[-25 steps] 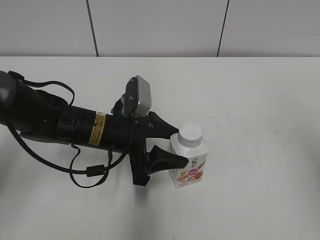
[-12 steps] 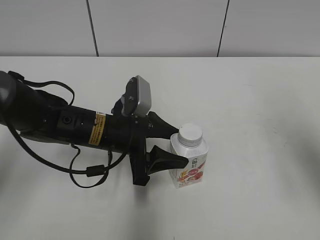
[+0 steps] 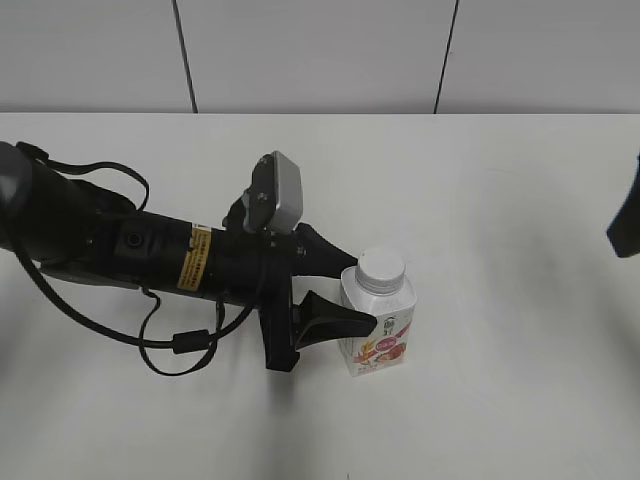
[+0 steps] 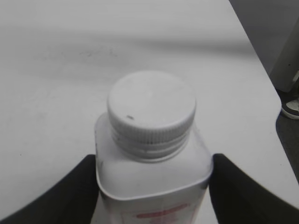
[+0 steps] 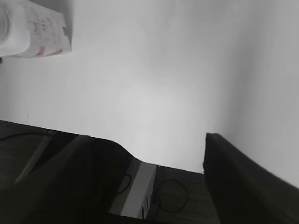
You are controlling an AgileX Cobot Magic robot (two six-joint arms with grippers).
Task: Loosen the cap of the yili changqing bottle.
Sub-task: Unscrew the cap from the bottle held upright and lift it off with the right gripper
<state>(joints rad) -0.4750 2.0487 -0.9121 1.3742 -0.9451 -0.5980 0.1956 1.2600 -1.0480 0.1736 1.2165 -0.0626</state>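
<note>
Since the earlier frame, only a dark piece of the right arm (image 3: 626,225) has come into sight at the right edge of the exterior view; the left arm and bottle sit as they did.

On the white tabletop (image 3: 480,180) the left arm (image 3: 120,250) lies low, reaching in from the left. Its left tool (image 3: 345,293) is clamped on the body of the bottle (image 3: 378,325), one finger on each side below the shoulders, as the left wrist view confirms. The bottle (image 4: 152,186) stands upright near the middle of the tabletop, label facing the camera. The white ribbed cap (image 4: 151,112) is on the neck and nothing touches it.

The right tool (image 5: 154,182) is well away from the bottle, its fingers spread apart with bare tabletop between them.

To loosen the cap well, I judge the left tool should keep a firm hold so the bottle cannot spin, while the right tool comes down centred over the cap, closes on the ribs and twists.
</note>
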